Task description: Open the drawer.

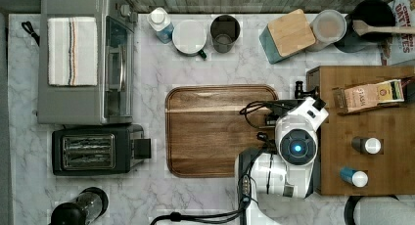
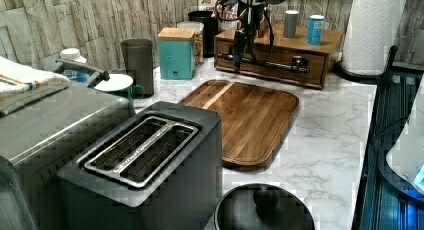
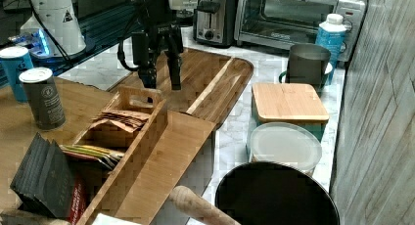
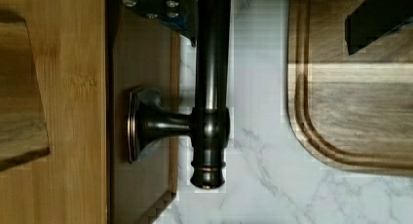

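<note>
Gripper [image 3: 160, 80] spread open, straddling black bar handle [image 4: 212, 87] of shut drawer [image 2: 272, 65] beneath wooden organiser on surface [image 2: 330, 120]. Risk: closing off-centre near bar's end, slipping off when pulling.

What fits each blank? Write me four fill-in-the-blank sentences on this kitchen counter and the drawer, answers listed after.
1. The gripper has its fingers ___, with the drawer's black handle between them.
2. The handle runs across the front of the bamboo-coloured ___.
3. The black toaster has ___ slots in its top.
4. In the top view, the brown wooden tray lies between the toaster and the ___ unit.

Missing words: open; drawer; two; drawer
</note>
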